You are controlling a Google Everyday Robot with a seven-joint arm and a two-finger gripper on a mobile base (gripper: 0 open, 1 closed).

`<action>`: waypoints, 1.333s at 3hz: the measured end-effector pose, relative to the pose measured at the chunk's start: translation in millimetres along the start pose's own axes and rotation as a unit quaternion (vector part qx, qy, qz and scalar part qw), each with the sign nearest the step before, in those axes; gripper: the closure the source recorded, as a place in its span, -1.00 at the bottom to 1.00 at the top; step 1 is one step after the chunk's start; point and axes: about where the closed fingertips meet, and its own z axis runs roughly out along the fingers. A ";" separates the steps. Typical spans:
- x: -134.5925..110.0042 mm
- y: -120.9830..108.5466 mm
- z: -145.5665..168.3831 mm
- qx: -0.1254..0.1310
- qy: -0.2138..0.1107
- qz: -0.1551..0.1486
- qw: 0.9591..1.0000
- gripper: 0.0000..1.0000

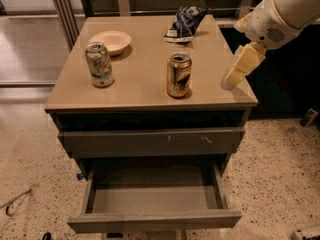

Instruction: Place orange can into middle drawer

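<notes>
The orange can [179, 75] stands upright on the tan cabinet top [140, 86], right of centre near the front. The middle drawer [155, 220] is pulled out below, its grey inside bare. My gripper [241, 68] hangs off the white arm at the right, over the top's right edge. It is about a hand's width to the right of the orange can, at about the can's height and apart from it. It holds nothing that I can see.
A green-and-white can [99, 64] stands at the front left of the top. A pale bowl [111, 40] sits behind it, and a dark blue chip bag [184, 21] lies at the back. A closed drawer front with small scratches [150, 142] sits above the open drawer. Speckled floor surrounds the cabinet.
</notes>
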 end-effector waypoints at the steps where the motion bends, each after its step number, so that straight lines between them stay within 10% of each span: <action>1: -19.0 -4.5 26.8 -0.024 -0.067 0.016 0.997 -1.00; 4: -18.6 7.8 49.0 -0.035 -0.114 0.036 0.992 -1.00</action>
